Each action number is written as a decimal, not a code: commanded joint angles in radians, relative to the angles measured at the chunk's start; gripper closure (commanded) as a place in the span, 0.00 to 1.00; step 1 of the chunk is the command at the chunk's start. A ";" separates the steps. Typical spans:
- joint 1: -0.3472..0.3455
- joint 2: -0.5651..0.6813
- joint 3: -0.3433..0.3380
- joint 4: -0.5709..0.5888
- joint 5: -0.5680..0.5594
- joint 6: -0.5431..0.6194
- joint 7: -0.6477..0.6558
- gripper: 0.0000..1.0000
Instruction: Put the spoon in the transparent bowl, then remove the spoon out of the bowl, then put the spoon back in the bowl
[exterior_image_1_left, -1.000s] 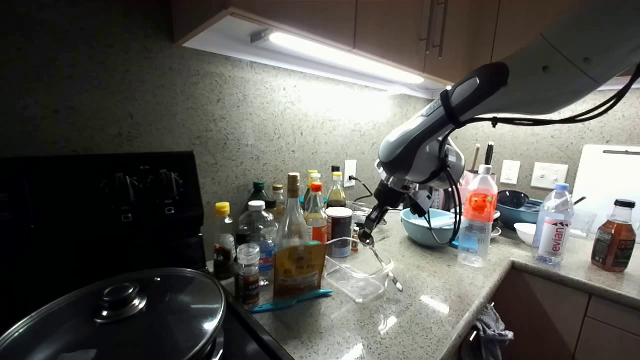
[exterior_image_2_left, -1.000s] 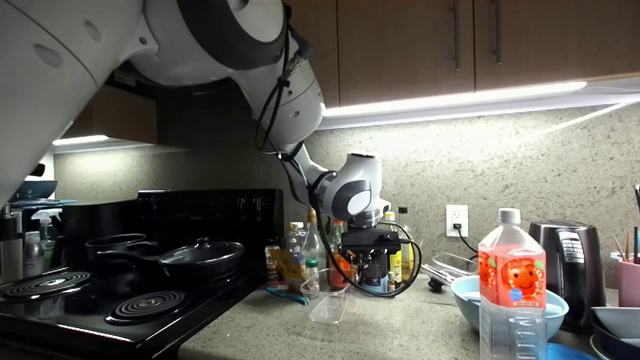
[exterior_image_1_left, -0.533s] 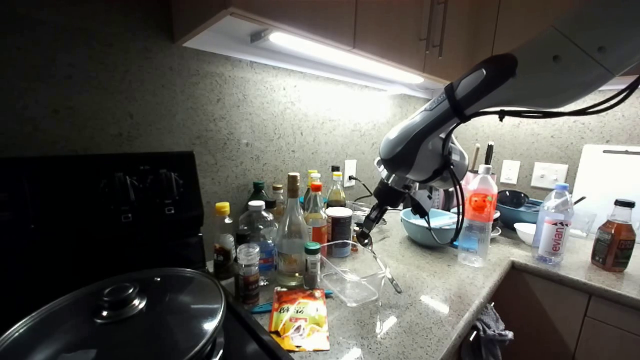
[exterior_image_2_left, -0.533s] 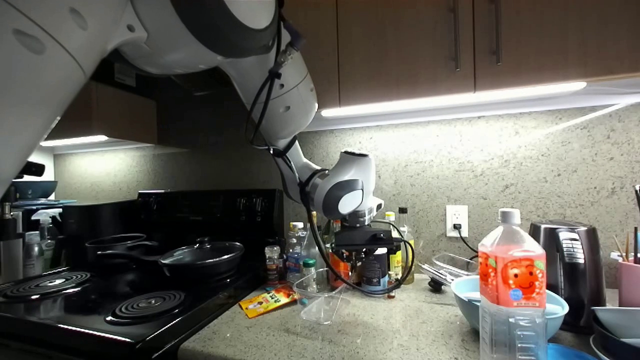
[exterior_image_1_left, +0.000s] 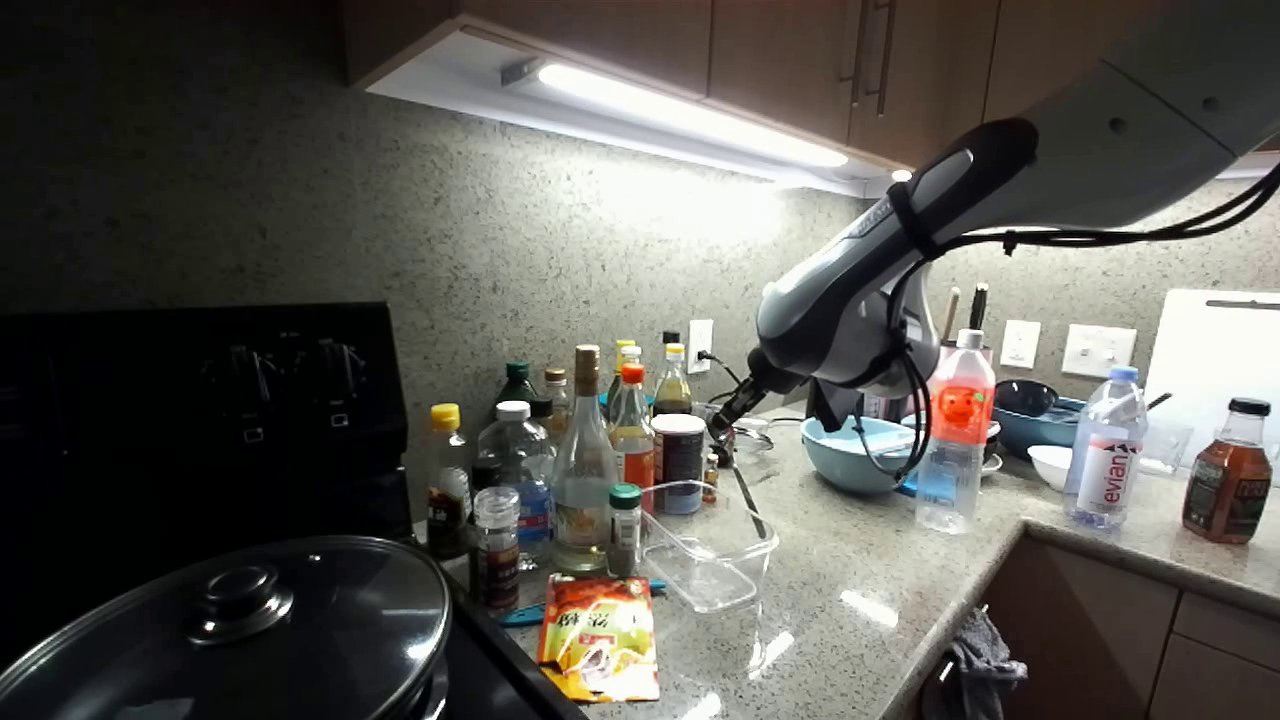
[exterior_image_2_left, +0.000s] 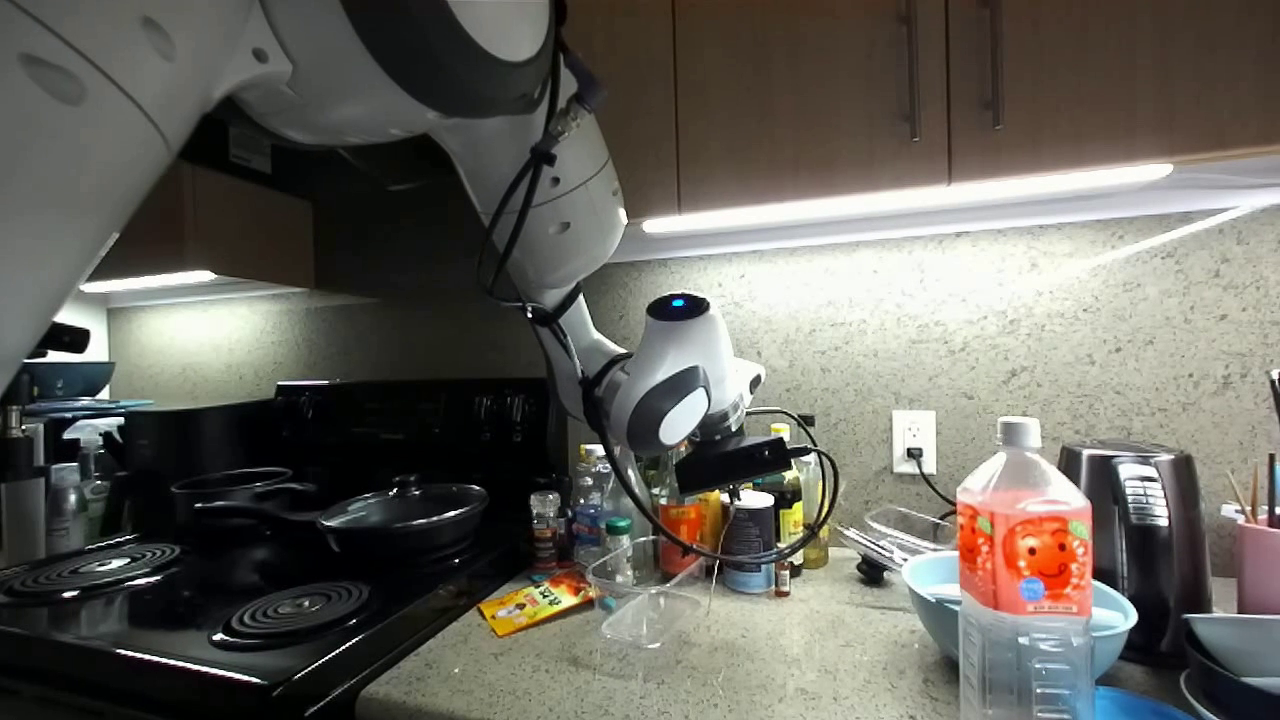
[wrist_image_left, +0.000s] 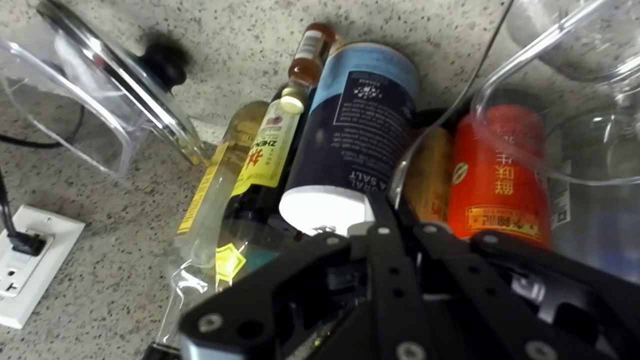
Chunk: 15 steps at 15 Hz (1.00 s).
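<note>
Wrist view: we see the gripper (wrist_image_left: 397, 207) pinched together on the spoon (wrist_image_left: 404, 166), a salt canister (wrist_image_left: 350, 125) and red-labelled sauce bottle (wrist_image_left: 500, 175) near. In an exterior view the spoon hangs outside, beside the transparent bowl (exterior_image_1_left: 708, 580); a green-capped spice jar (exterior_image_1_left: 624, 535) stands close.

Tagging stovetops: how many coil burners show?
2, in an exterior view: the left coil burner at the picture's edge, the right coil burner nearer the counter; cookware behind may hide others.

"Where's our light?"
"The strip lamp (exterior_image_1_left: 690, 115) under the cupboard (exterior_image_1_left: 600, 45); it whitens the wall (exterior_image_1_left: 560, 240) and glares on our bench (exterior_image_1_left: 850, 645)."
"Dim parts?"
"We see the stove (exterior_image_1_left: 180, 410) nearly black, the wrist view's end effector (wrist_image_left: 396, 206) soft."
</note>
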 joint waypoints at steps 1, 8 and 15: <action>-0.028 -0.045 0.040 -0.077 0.014 0.057 -0.013 0.99; -0.055 -0.142 0.116 -0.158 0.010 0.075 -0.019 0.99; -0.131 -0.233 0.229 -0.186 0.013 0.148 -0.005 0.99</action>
